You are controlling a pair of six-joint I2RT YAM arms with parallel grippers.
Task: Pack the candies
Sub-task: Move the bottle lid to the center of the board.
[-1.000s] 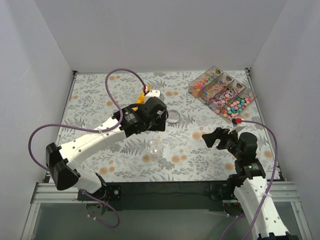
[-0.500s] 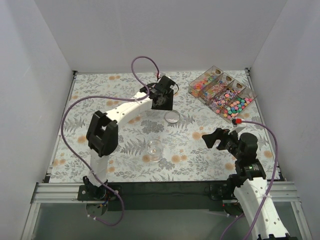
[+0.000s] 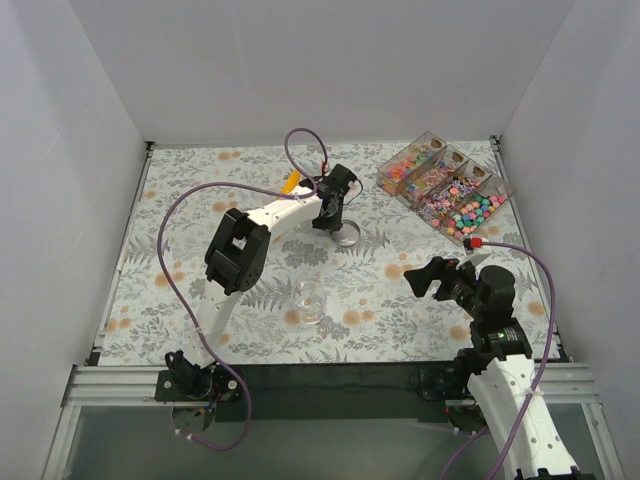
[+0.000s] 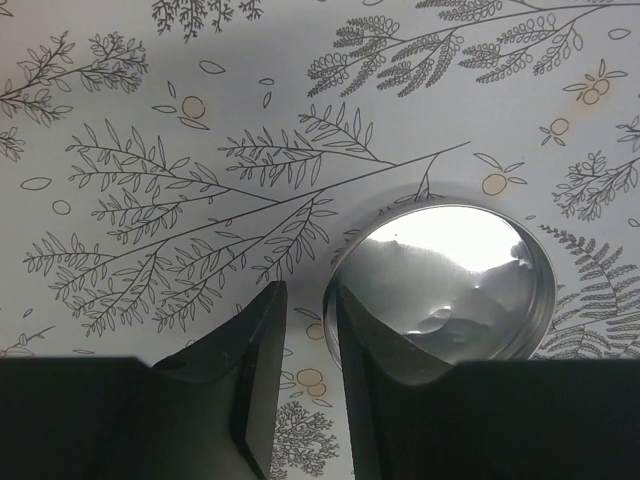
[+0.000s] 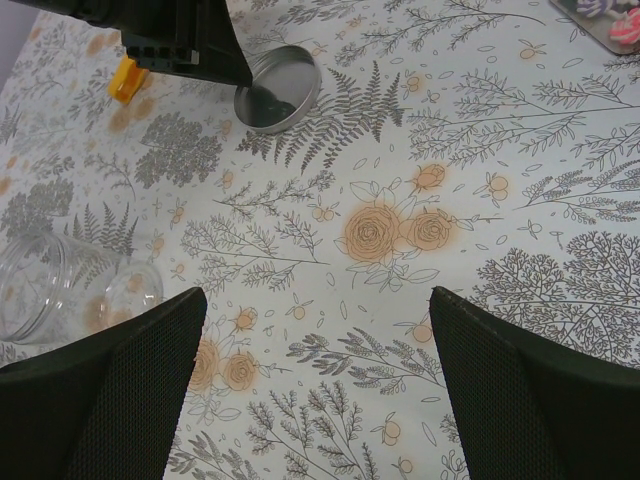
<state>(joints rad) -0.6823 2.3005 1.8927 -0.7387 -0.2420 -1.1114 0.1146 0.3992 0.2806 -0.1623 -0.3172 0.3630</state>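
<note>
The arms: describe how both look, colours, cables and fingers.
Both arms have white links with black joint housings. A purple cable loops along the left arm and another along the right arm, with a red connector. The left gripper has smooth black wedge fingers; the right gripper has black fingers with a fine mesh texture.

Chunky candies [image 3: 447, 190] in pink, orange, blue and green lie heaped, sorted across the compartments of a clear divided box [image 3: 436, 143] at far right
</note>
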